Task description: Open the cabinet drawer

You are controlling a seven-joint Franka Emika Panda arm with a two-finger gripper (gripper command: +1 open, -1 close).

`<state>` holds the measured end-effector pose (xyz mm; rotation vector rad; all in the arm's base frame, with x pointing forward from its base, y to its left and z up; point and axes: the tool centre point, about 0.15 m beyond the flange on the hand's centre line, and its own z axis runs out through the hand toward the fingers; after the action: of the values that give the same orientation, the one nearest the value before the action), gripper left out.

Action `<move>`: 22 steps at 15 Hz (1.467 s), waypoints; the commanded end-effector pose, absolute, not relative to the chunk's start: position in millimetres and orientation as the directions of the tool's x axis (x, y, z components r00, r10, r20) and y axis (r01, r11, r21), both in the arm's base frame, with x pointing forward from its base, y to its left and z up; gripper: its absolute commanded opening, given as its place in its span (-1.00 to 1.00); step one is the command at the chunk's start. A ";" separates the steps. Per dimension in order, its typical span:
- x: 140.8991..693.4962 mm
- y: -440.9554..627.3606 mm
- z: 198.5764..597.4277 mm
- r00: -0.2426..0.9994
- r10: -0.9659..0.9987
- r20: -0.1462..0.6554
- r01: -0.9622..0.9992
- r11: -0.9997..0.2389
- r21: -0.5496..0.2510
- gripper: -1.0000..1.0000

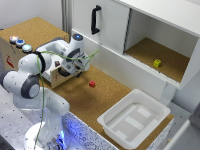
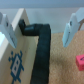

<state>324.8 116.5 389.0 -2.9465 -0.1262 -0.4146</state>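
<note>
— Although nothing is gripped, how is the gripper (image 2: 39,29) set?

— It is spread wide, with both fingers (image 2: 71,31) seen apart in the wrist view and nothing between them but the drawer's black handle (image 2: 44,50) crossing below. No contact with any panel can be made out.

— Why is the arm (image 1: 35,75) bent over so low?

— It is judged that the hand is being brought level with the drawer (image 1: 56,72), which shows as a pale plywood box at the front edge of the cabinet (image 1: 35,30), where the cork counter (image 1: 100,95) begins. The drawer is already pulled open.

— What lies further off?

— A small red block (image 1: 92,84) is seen on the cork just past the drawer, a white tub (image 1: 135,120) at the counter's near corner, and a yellow block (image 1: 157,63) inside the open white cupboard (image 1: 160,40) behind.
</note>
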 end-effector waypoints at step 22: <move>372.4 50.8 430.6 0.935 -0.059 0.349 -0.079 -0.996 0.044 1.00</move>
<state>330.0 85.4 425.7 -3.0234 -0.0401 -0.6180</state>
